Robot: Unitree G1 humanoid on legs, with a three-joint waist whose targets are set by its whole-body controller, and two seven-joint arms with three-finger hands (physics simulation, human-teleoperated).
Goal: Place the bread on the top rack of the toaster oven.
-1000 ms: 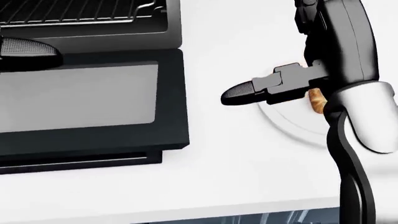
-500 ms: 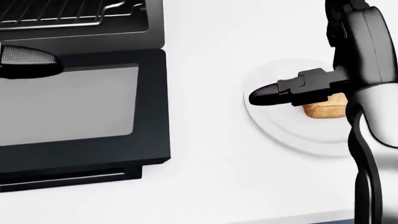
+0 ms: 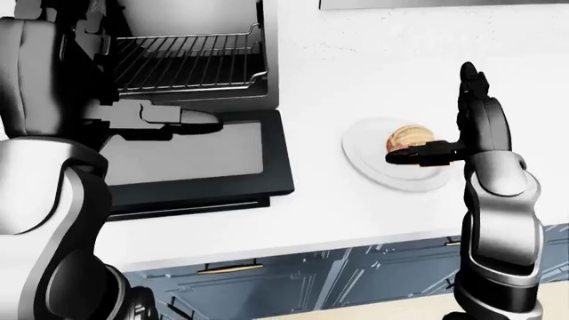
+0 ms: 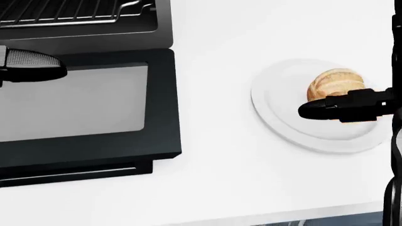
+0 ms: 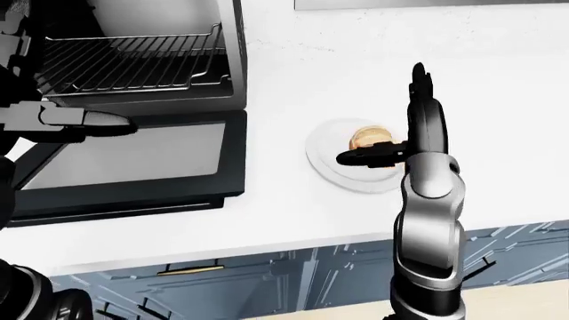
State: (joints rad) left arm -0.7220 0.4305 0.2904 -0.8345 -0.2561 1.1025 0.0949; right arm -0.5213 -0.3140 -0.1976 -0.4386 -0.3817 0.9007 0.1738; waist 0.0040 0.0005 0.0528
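The bread [image 4: 336, 84] is a round golden bun on a white plate [image 4: 271, 115], to the right of the toaster oven on the white counter. My right hand [image 3: 435, 117] is open, its fingers [image 3: 469, 87] upright at the plate's right side. Its thumb lies across the plate just below the bread, not closed on it. The toaster oven stands open, with its wire top rack [image 3: 187, 63] showing and its glass door [image 3: 195, 157] folded down. My left hand [image 3: 191, 120] reaches flat over the door's top edge, open and empty.
The counter's near edge [image 3: 293, 243] runs along the bottom of the eye views, with blue-grey cabinet fronts [image 3: 355, 283] and a brass handle [image 3: 218, 269] below. The white counter stretches on behind the plate.
The head view has shifted a little. My right hand has moved to the right across the plate, so its thumb now lies below the bread and most of the bread shows. My left hand stays over the door.
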